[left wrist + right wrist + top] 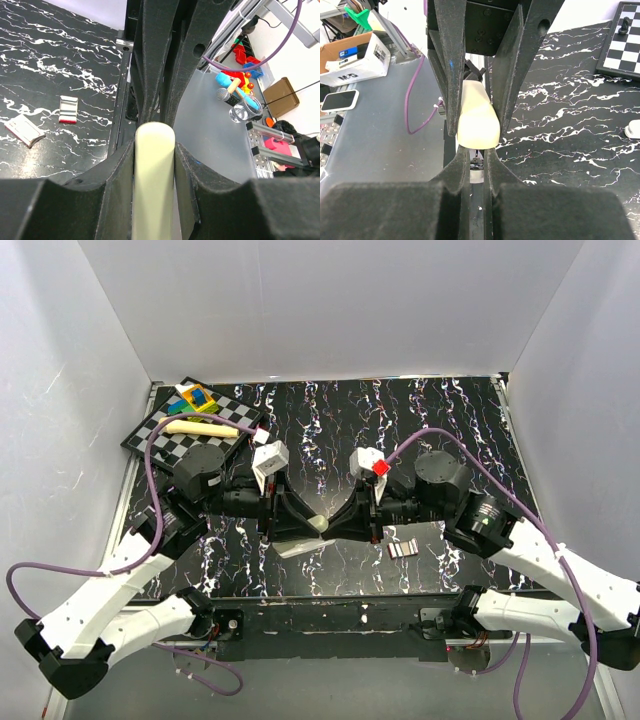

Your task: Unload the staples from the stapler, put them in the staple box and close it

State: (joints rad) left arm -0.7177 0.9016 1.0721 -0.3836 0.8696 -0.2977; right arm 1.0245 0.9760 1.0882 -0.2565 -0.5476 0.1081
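The stapler (318,524), a slim cream-white bar, is held above the table's middle between both grippers. My left gripper (310,525) is shut on it; in the left wrist view the bar (154,170) sits clamped between my fingers (120,175). My right gripper (329,526) meets it from the other side. In the right wrist view the stapler's rounded end (477,120) sits just past my right gripper (478,159), whose jaws are nearly together on a thin metal part (477,172) under that end. A short strip of staples (402,549) lies on the table, also seen in the left wrist view (68,109).
A small white piece (298,548) lies on the table under the grippers, also in the left wrist view (22,131). A chessboard (165,430) with coloured blocks (195,398) and a cream stick (200,427) sits at the back left. White walls surround the table.
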